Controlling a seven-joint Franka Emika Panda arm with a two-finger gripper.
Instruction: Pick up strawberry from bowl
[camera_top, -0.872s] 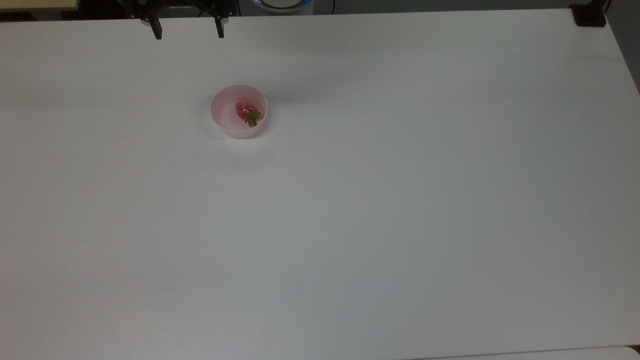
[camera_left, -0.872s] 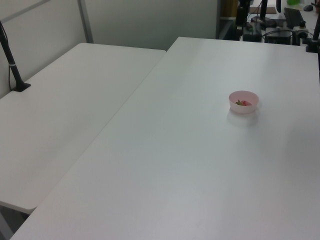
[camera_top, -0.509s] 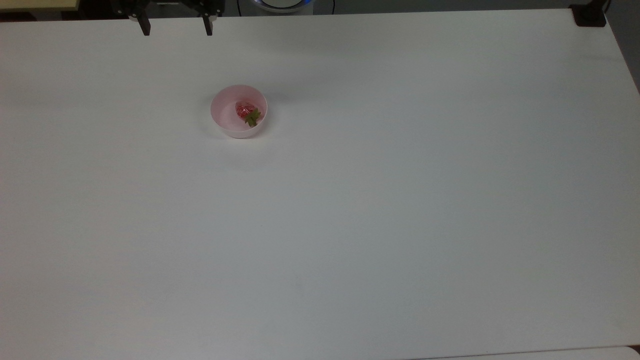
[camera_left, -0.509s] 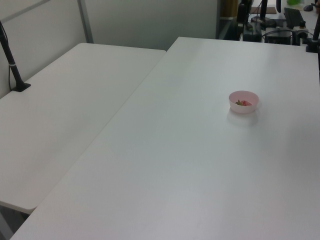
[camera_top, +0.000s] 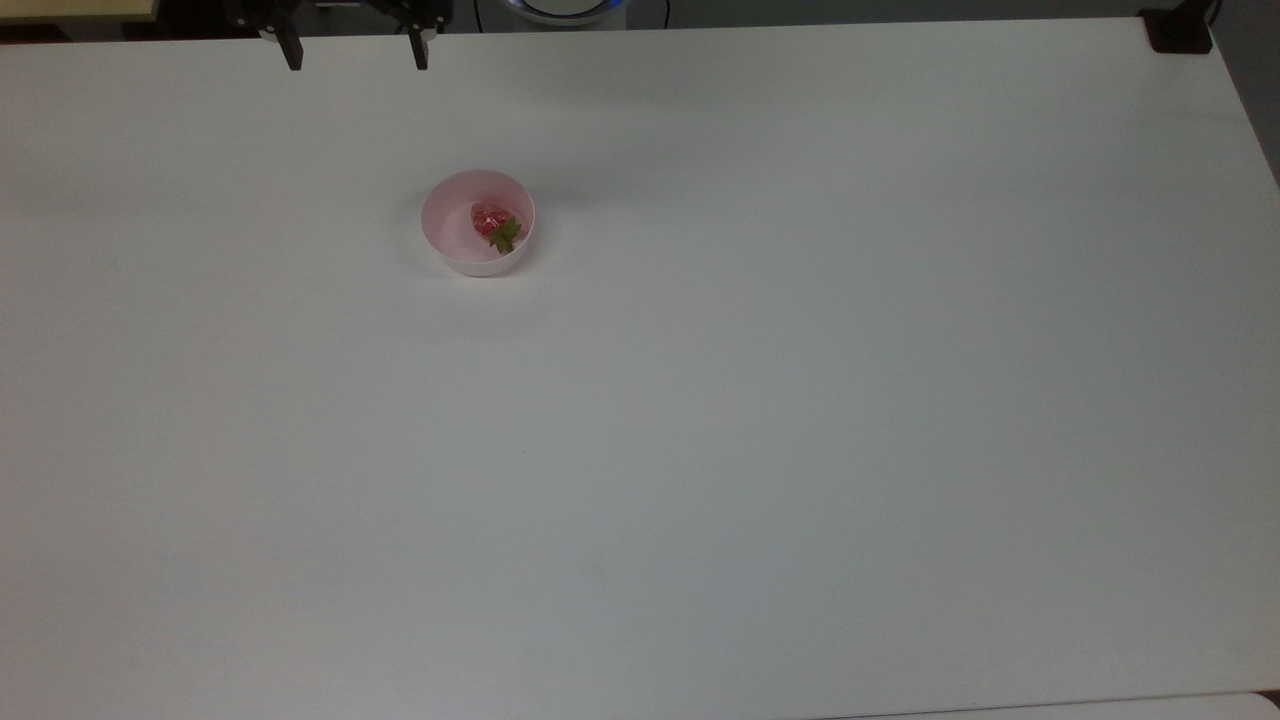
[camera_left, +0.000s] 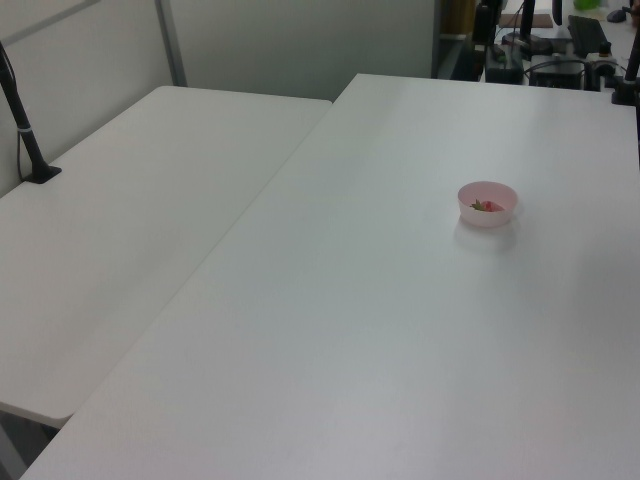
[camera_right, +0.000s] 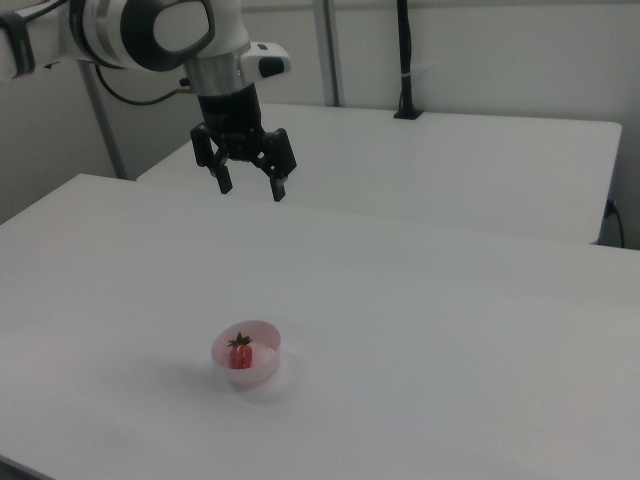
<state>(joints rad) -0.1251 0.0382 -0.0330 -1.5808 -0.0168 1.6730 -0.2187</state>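
my work surface is a wide white counter (camera_top: 760, 420), plain and matte. a second white counter (camera_left: 130, 220) stands edge to edge with it along the left view's left, a thin seam between the two. a black post (camera_left: 22, 125) on a small foot rises near that second counter's left edge. a pale wall (camera_left: 300, 45) and a grey upright bar (camera_left: 170, 42) close the back. dark equipment and cables (camera_left: 545, 55) crowd the left view's top right.

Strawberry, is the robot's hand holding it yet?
No, the strawberry lies in the pink bowl, and the hand hangs open, high above the table.
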